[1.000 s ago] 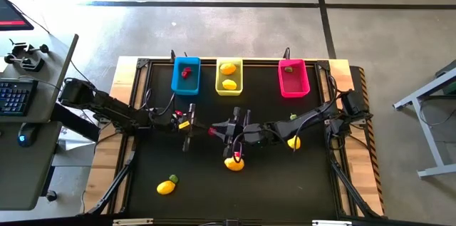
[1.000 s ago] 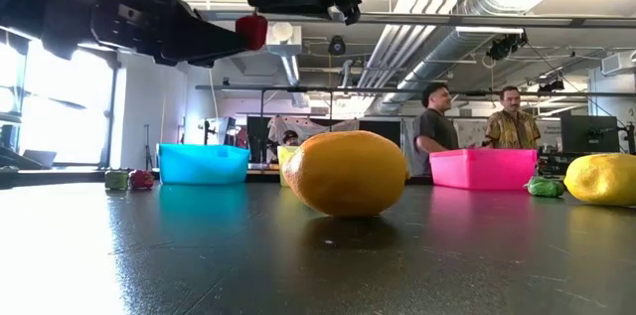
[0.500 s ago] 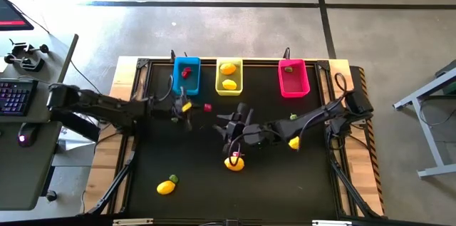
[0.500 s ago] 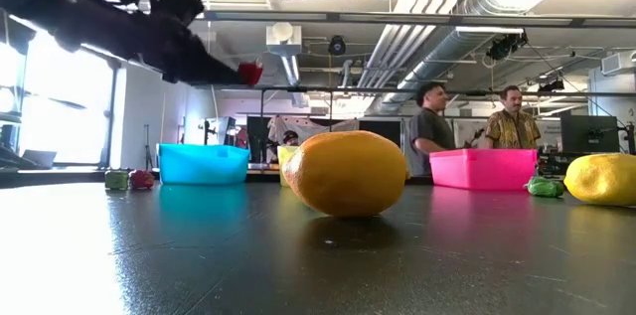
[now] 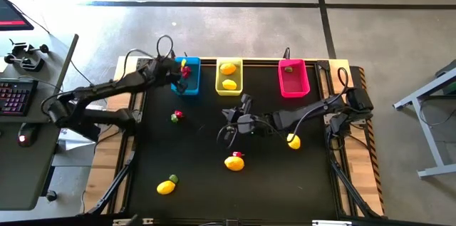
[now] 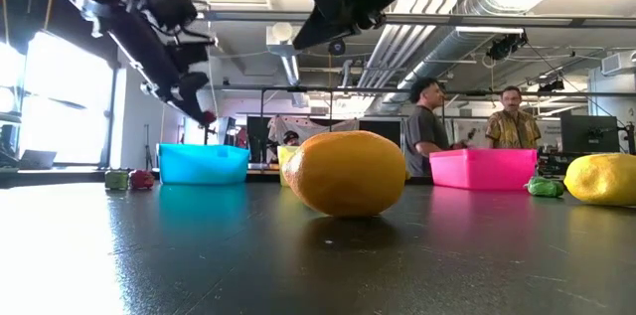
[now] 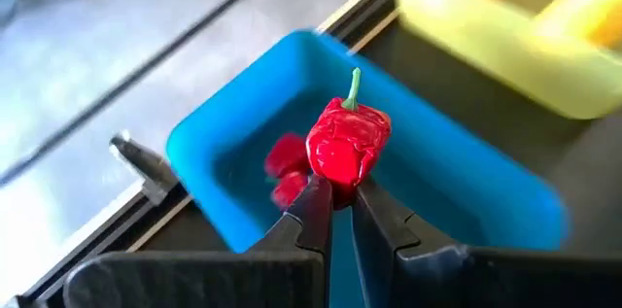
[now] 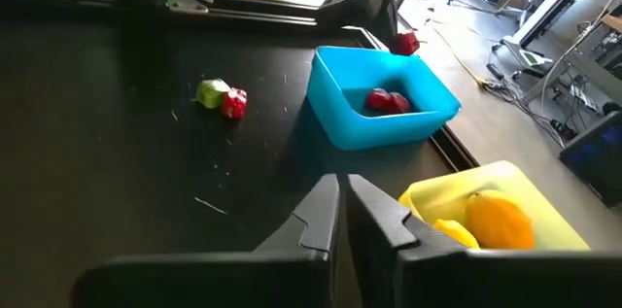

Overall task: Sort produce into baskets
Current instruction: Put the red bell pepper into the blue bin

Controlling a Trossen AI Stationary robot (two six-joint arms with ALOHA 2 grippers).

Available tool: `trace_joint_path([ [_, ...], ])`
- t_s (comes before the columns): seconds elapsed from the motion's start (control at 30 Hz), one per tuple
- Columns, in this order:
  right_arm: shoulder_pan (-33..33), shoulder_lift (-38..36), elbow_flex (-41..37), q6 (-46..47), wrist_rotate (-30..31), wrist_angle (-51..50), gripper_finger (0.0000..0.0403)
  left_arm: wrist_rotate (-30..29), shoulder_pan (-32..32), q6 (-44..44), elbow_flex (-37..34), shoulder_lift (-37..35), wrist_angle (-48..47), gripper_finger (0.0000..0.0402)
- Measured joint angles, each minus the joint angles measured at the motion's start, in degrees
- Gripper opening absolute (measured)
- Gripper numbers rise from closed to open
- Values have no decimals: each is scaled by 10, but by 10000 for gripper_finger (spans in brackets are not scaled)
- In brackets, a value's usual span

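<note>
Three baskets [image 5: 229,78] line the table's [image 5: 285,183] far edge. The left gripper [image 5: 184,70] holds a pepper [image 7: 348,143] above the leftmost basket [image 5: 186,83]; the right gripper [image 5: 228,125] hangs mid-table, lemons [image 5: 234,162] nearer.

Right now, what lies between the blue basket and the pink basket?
The yellow basket, holding two lemons, sits between the blue basket and the pink basket, clearest in the high view.

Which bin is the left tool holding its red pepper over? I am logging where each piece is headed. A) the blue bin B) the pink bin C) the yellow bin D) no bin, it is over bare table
A: in the left wrist view the left tool pinches the red pepper directly above the blue bin, which already holds red pieces.
</note>
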Motion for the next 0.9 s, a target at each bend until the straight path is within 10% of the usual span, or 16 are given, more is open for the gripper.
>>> trace_joint_path([
  [0.43,-3,0,-1,2,-17,-20,3,47,109,-26,121,217,-75,12],
  [0.9,-2,0,-1,6,-29,-26,0,10,114,-24,156,252,-111,73],
])
